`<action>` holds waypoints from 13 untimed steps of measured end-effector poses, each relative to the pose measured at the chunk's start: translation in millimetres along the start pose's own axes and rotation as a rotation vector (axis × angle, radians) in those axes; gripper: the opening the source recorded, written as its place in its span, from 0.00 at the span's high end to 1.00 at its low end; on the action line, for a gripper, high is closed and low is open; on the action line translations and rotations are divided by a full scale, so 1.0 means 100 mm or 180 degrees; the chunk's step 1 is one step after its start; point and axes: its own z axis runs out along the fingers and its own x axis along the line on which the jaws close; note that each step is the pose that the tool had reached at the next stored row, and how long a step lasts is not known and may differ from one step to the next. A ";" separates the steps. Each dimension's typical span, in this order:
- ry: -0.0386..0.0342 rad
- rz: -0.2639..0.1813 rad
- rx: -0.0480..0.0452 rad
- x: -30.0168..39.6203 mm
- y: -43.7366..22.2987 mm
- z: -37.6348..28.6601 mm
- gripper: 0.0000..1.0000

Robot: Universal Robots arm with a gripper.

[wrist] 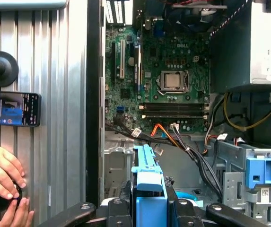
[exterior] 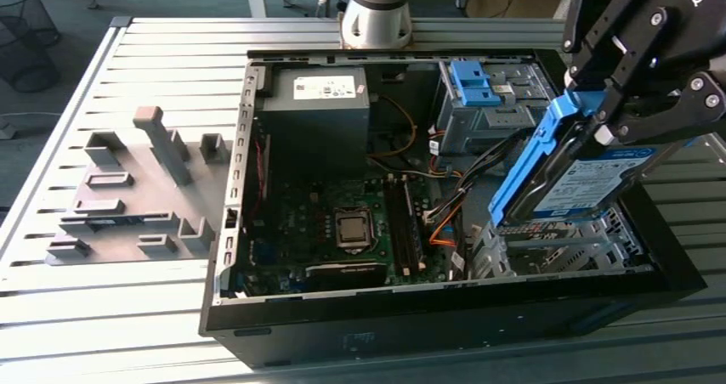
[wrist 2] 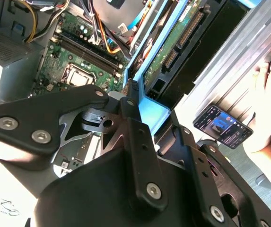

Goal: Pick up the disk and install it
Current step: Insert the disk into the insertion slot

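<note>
Gripper, nearest the lens in both wrist views: black fingers clamped on the blue bracket of the disk. In the exterior view the wrist is at the upper right, pointing straight down. The disk is held on edge, upright, over the drive cage of the open computer case; whether it touches the cage cannot be told. The case lies on a slatted metal table. A person's hand and a phone are on the table beside the case.
</note>
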 end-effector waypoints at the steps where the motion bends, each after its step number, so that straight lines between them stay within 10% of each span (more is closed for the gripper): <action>1: 0.0000 0.0000 0.0000 0.000 -0.014 0.007 0.64; 13: 0.0000 0.0052 0.0001 0.003 -0.127 0.107 0.64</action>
